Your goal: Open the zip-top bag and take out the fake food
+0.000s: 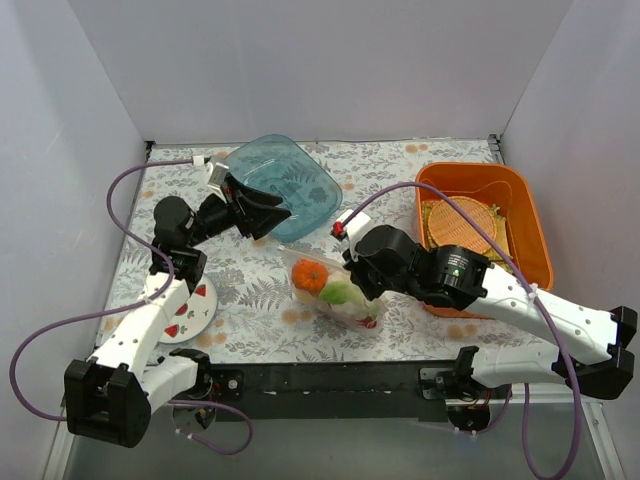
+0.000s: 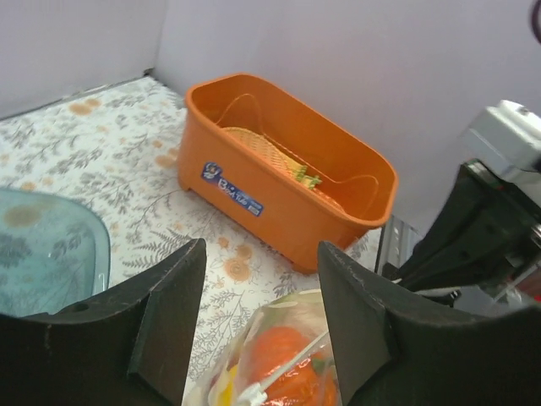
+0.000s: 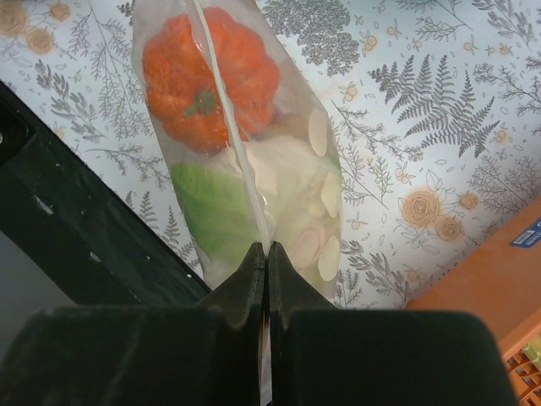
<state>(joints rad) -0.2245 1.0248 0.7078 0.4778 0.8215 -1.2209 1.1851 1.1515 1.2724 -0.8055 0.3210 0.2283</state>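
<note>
The zip-top bag [image 1: 327,298] lies lifted at mid table, clear with white dots. Inside it the fake food shows: an orange pumpkin [image 1: 310,277], a green leaf [image 3: 215,203] and white cauliflower [image 3: 283,169]. My right gripper [image 3: 268,248] is shut on the bag's top strip, which runs as a white line up the right wrist view. In the top view that right gripper [image 1: 352,264] sits at the bag's right end. My left gripper [image 2: 262,254] is open, its two dark fingers clear of the bag's [image 2: 283,359] other end. In the top view the left gripper [image 1: 272,222] hovers by the bowl's near edge.
A teal translucent bowl [image 1: 285,180] stands behind the left gripper. An orange tub [image 1: 530,240] holding a woven mat [image 1: 460,222] sits at the right. A white plate [image 1: 195,312] with fruit pictures lies under the left arm. Walls close in on three sides.
</note>
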